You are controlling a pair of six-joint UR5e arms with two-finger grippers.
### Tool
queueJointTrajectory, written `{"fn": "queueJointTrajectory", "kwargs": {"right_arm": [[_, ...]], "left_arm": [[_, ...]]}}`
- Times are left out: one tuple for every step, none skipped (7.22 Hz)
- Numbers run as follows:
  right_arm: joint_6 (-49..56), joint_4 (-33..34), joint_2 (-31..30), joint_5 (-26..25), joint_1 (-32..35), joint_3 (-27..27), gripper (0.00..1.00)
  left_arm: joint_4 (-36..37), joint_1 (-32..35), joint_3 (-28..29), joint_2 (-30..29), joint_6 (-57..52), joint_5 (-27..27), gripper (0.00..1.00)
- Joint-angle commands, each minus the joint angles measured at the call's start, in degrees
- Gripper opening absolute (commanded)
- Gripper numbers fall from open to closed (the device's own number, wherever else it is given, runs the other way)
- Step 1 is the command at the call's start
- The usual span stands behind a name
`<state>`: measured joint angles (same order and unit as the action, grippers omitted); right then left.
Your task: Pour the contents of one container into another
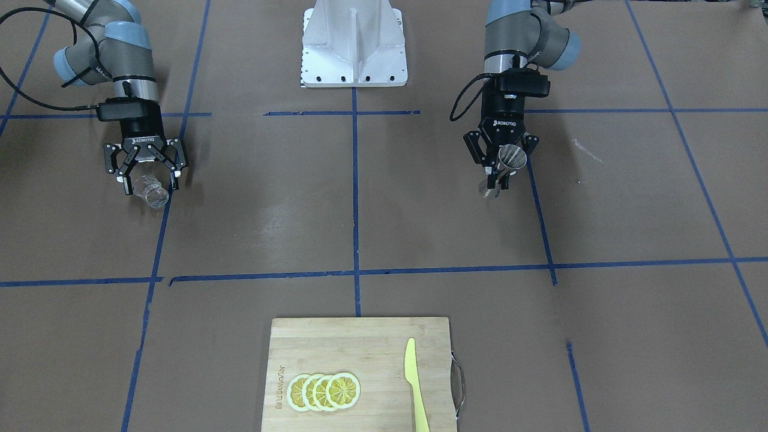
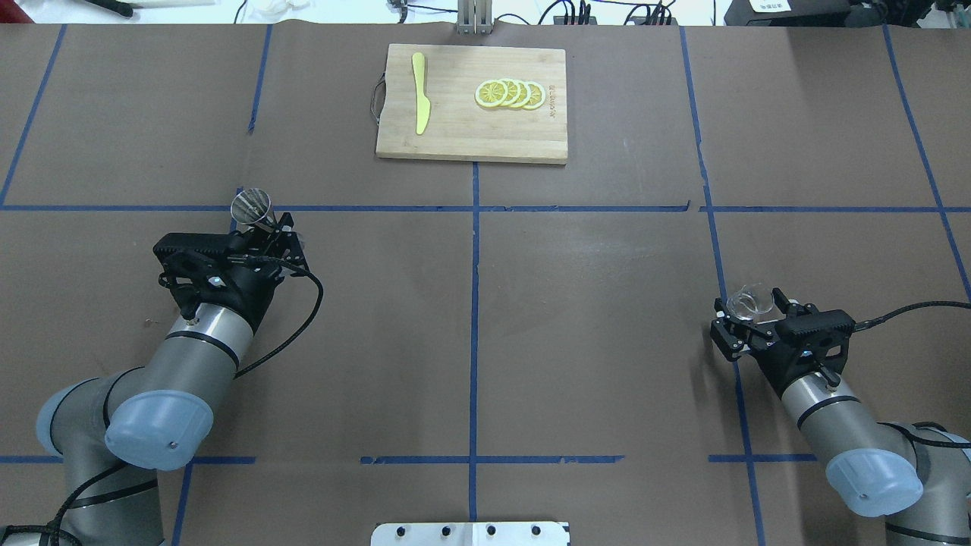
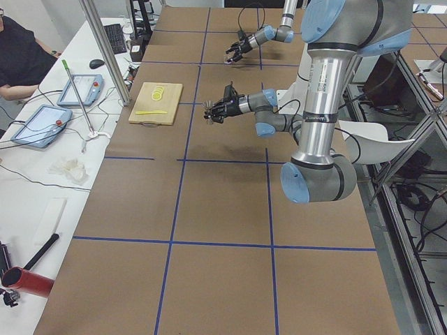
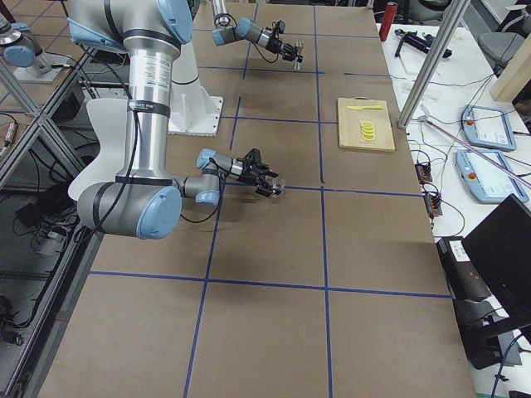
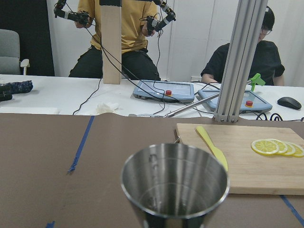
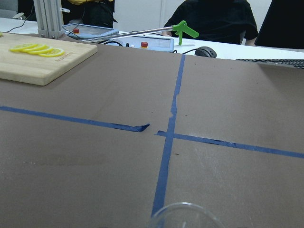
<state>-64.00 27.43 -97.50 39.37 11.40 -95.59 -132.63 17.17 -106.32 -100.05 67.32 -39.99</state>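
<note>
Overhead view: left gripper [image 2: 262, 221] pinching jigger [image 2: 251, 205], frame left; right gripper [image 2: 752, 317] apparently clasping glass cup [image 2: 749, 301], frame right. Vessels well apart, both upright.

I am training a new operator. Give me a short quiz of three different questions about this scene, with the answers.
1. True or false: the left gripper holds the metal jigger.
2. What does the right gripper hold? A) the yellow knife B) the glass cup C) a lemon slice
3. Fill in: the lemon slices lie on the ______.

Key
1. True.
2. B.
3. Cutting board.
</note>
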Motion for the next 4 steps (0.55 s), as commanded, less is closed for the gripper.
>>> {"fn": "queueJointTrajectory", "kwargs": {"right_arm": [[1.0, -0.3, 0.6, 0.3, 0.9, 0.7, 0.93], [0.9, -0.4, 0.7, 0.3, 0.8, 0.8, 0.93], [0.7, -0.4, 0.8, 0.3, 0.8, 1.9, 0.93], [0.8, -0.4, 0.8, 0.3, 0.8, 1.9, 0.92]], "left_arm": [[0.0, 0.1, 0.1, -0.1, 0.0, 0.0, 0.00], [0.0, 0.1, 0.1, 0.0, 0.0, -0.1, 0.00], [0.0, 0.1, 0.1, -0.1, 0.0, -0.1, 0.00], [0.0, 0.1, 0.1, -0.1, 0.0, -0.1, 0.00]]}}
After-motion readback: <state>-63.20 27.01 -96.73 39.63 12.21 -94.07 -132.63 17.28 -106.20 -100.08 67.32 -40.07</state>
